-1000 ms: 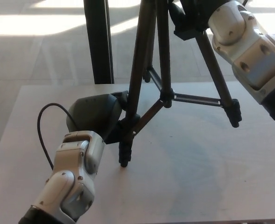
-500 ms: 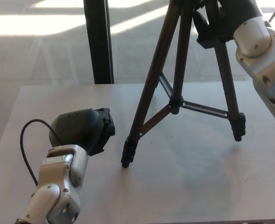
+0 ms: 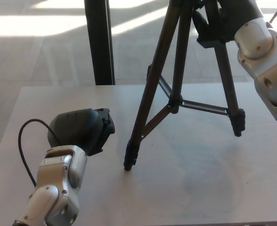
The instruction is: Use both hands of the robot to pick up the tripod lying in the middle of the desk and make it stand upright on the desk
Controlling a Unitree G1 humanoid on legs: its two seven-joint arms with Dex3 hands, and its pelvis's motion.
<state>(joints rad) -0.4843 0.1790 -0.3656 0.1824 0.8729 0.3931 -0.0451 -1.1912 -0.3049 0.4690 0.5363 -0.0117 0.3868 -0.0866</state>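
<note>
The black tripod (image 3: 175, 100) stands on the pale desk (image 3: 199, 188) with its legs spread. One foot (image 3: 128, 161) rests near the desk's middle, one foot (image 3: 239, 123) at the right, and a third leg reaches back. My right hand (image 3: 217, 24) is shut on the tripod's upper part at the top edge of the picture. Lower left, my left hand (image 3: 84, 129) hovers open, a short gap away from the near leg and holding nothing. The tripod's head is out of the picture.
A black post (image 3: 99, 42) rises from the floor behind the desk's far edge, left of the tripod. A thin black cable (image 3: 21, 146) loops off my left wrist. The desk's left edge runs close to my left forearm.
My left hand has let go of the near tripod leg and drawn back to the left. The tripod has shifted right and stands more upright, with my right hand still on it.
</note>
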